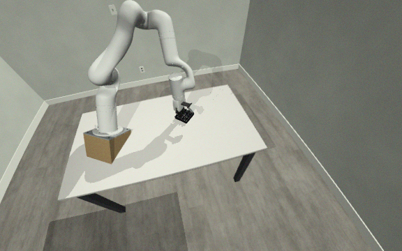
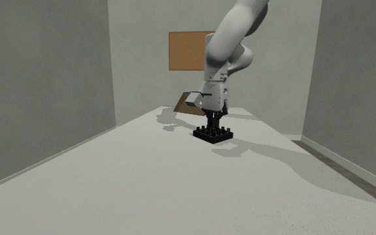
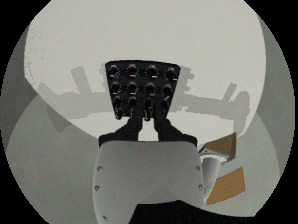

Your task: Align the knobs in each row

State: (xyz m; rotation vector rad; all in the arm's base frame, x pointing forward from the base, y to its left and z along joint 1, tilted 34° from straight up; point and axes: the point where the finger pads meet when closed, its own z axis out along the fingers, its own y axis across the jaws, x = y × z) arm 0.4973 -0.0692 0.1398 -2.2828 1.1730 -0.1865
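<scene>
The black knob box (image 1: 187,121) (image 2: 204,137) (image 3: 142,79) sits flat on the white table, with its four by four knobs upward. My gripper (image 2: 213,126) (image 3: 148,105) points straight down over the box, its fingertips low among the knobs. The fingers are partly open, with a narrow gap between them. In the wrist view a knob (image 3: 148,114) of the third column from the left shows between the fingers, in the part of the box nearest the gripper body. A grip on it is not visible. The fingers hide parts of the neighbouring knobs. Names, marks, most white lines and the socket are too small or dark to read.
Neighbouring knobs stand close around the fingers. The arm's base stands on a brown wedge-shaped block (image 1: 98,148) (image 3: 223,145) at the far end of the white table (image 1: 222,129) (image 2: 142,183). Arm shadows lie across the table on both sides of the box.
</scene>
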